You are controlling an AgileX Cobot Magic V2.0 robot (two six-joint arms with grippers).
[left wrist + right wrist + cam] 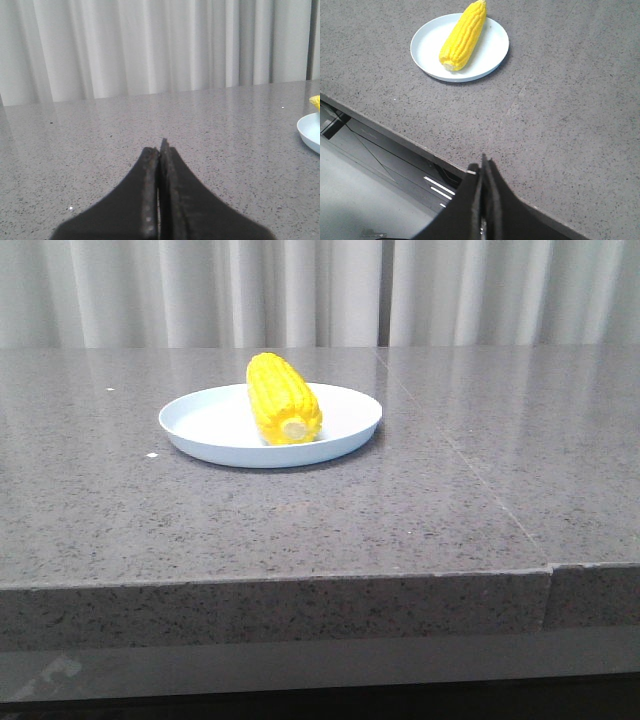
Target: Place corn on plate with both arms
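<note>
The yellow corn (pixel 282 398) lies on the pale plate (pixel 205 420) in the middle of the grey table, its pale cut end facing the front edge. The right wrist view shows the same corn (pixel 464 34) on the plate (pixel 492 52), well away from my right gripper (pixel 483 167), which is shut and empty above the table's front edge. My left gripper (pixel 160 147) is shut on nothing, high over bare tabletop, with the plate's rim (pixel 309 131) and a bit of corn (pixel 315 101) off to one side. Neither gripper appears in the front view.
Grey speckled stone table (pixel 420 510) with a seam (pixel 470 475) running across its right part. Pale curtains (pixel 300 290) hang behind it. Below the front edge, the right wrist view shows a frame and floor (pixel 365 175).
</note>
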